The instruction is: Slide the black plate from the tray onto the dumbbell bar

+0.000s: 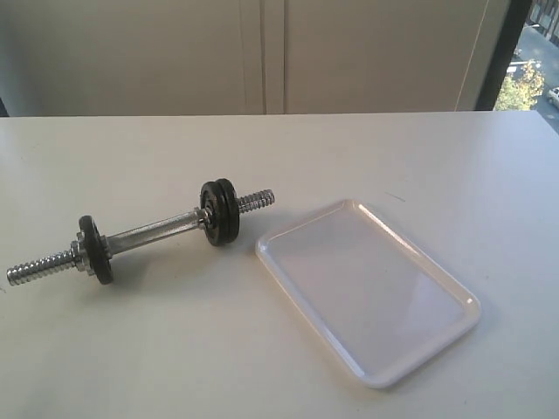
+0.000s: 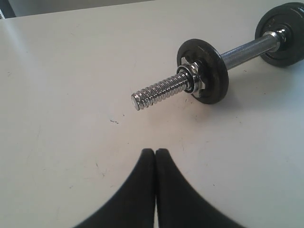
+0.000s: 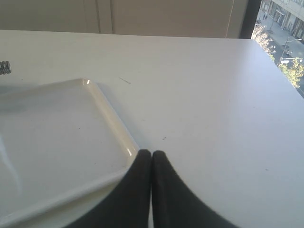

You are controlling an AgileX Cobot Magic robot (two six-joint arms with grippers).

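Observation:
The dumbbell bar (image 1: 153, 231) lies on the table left of the tray (image 1: 371, 288), which holds nothing. Near the bar's right threaded end sit two dark discs pressed together. The outer one, on the tray side, looks the deepest black and is the black plate (image 1: 230, 211). A single grey-black disc (image 1: 94, 250) with a nut sits near the left end. In the left wrist view my left gripper (image 2: 156, 151) is shut and empty, short of the bar's threaded tip (image 2: 156, 92). My right gripper (image 3: 151, 153) is shut and empty beside the tray's corner (image 3: 121, 142). Neither gripper shows in the exterior view.
The white table (image 1: 262, 367) stretches round both things. A pale wall stands behind it, and a window (image 1: 528, 61) is at the far right. The bar's other threaded tip (image 3: 4, 66) shows past the tray in the right wrist view.

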